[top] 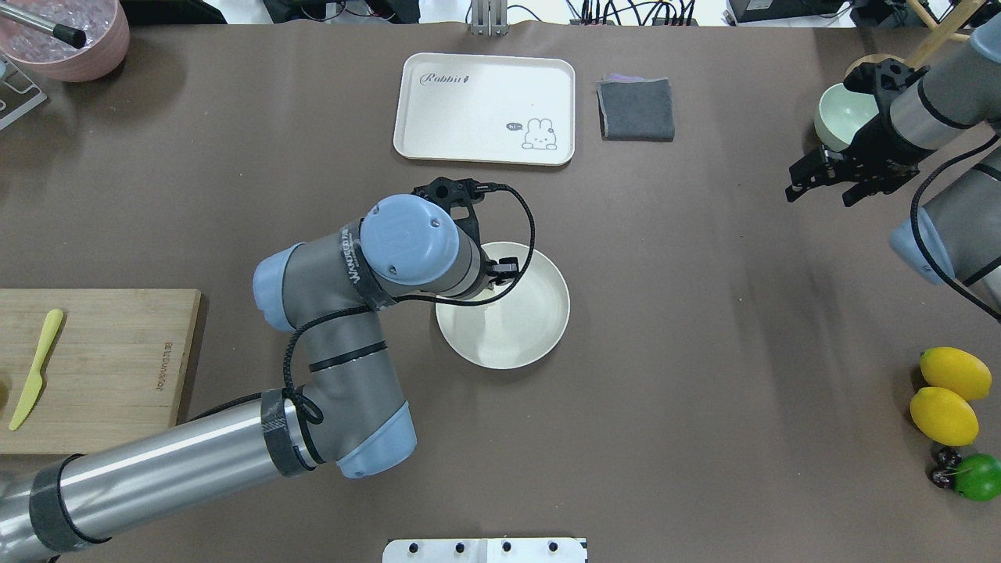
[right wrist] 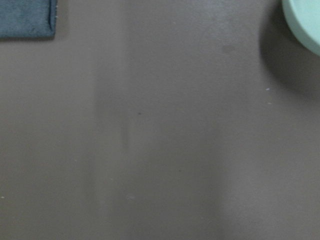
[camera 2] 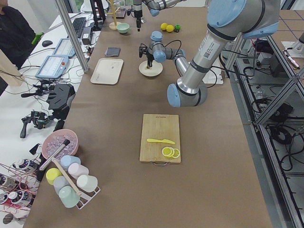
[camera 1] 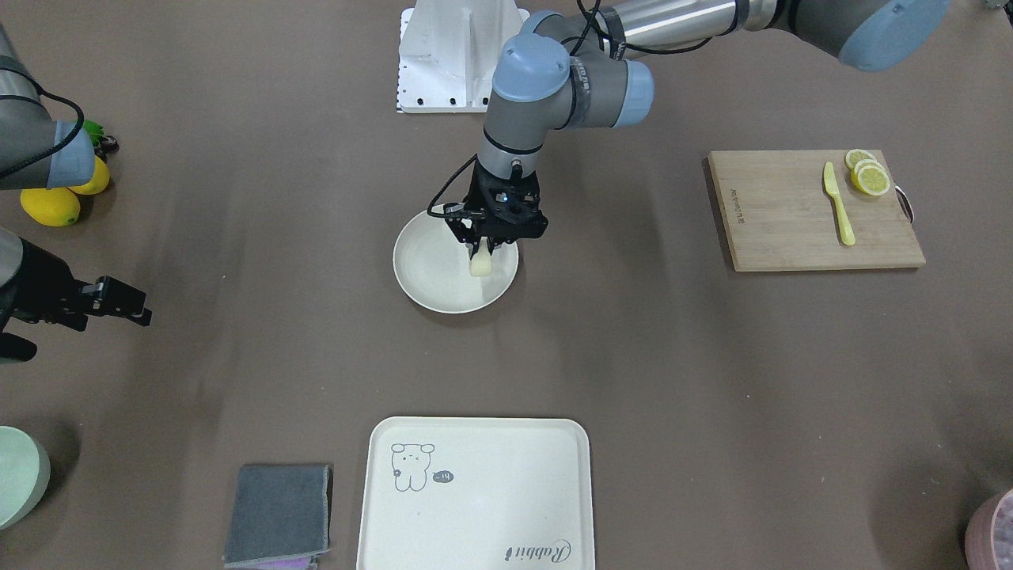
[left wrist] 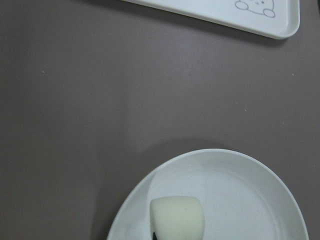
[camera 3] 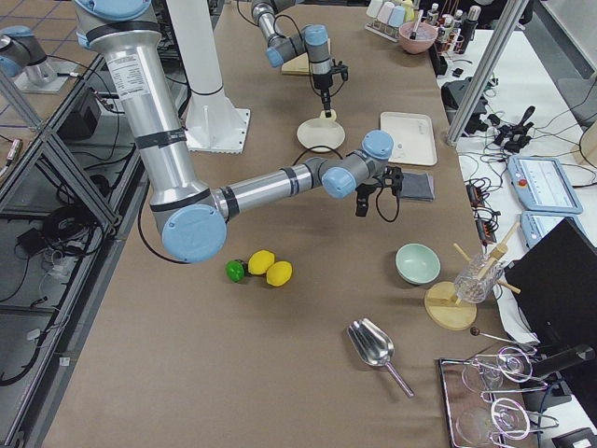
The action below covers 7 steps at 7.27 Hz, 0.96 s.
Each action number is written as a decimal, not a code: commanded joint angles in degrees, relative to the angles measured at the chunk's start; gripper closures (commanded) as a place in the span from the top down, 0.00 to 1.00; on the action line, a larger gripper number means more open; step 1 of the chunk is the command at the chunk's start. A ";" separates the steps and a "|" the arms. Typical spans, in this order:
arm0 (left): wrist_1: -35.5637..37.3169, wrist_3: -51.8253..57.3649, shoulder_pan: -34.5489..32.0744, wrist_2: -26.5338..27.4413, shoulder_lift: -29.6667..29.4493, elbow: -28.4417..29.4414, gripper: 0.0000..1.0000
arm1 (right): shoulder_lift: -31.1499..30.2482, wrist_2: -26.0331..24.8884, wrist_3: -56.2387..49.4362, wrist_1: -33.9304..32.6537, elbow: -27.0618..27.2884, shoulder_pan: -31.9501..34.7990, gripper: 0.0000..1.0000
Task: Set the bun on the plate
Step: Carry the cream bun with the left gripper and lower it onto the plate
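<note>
1. The bun point(left wrist: 177, 217) is showing nearest in the left wrist view, over the plate point(left wrist: 250, 200) inside its rim.
2. The left gripper point(camera 1: 482, 255) is pointing down, its fingers clamping the bun from above.
3. I cannot tell whether the bun is touching the plate.
4. The right gripper point(top: 819, 195) is hovering with its fingers spread and empty, near the green bowl point(top: 841, 121).

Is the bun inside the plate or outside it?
Inside: the bun, gripped by the left pincer, hangs over the plate, within its rim. Contact cannot be told.
</note>
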 commanded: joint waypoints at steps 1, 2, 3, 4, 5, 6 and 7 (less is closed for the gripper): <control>-0.13 -0.72 2.42 2.42 -1.84 2.88 0.32 | -2.27 -0.02 -3.17 -0.31 -0.04 1.33 1.00; -0.30 -0.73 3.39 3.91 -1.84 3.75 0.32 | -2.45 -0.10 -3.18 -0.31 -0.13 1.33 1.00; -0.39 -0.73 3.66 4.19 -1.93 4.02 0.32 | -2.97 -0.10 -3.27 -0.31 -0.05 1.33 1.00; -0.30 -0.73 3.66 4.10 -2.11 4.11 0.37 | -2.98 -0.10 -3.44 -0.31 -0.13 1.42 1.00; -0.30 -0.64 3.75 4.10 -2.11 4.11 0.53 | -3.07 -0.10 -3.44 -0.31 -0.13 1.42 1.00; -0.30 -0.46 3.75 4.19 -2.46 4.11 0.80 | -3.07 -0.10 -3.44 -0.31 -0.13 1.42 1.00; -0.22 -0.03 3.66 4.10 -2.37 3.94 0.98 | -3.07 -0.10 -3.44 -0.31 -0.13 1.42 1.00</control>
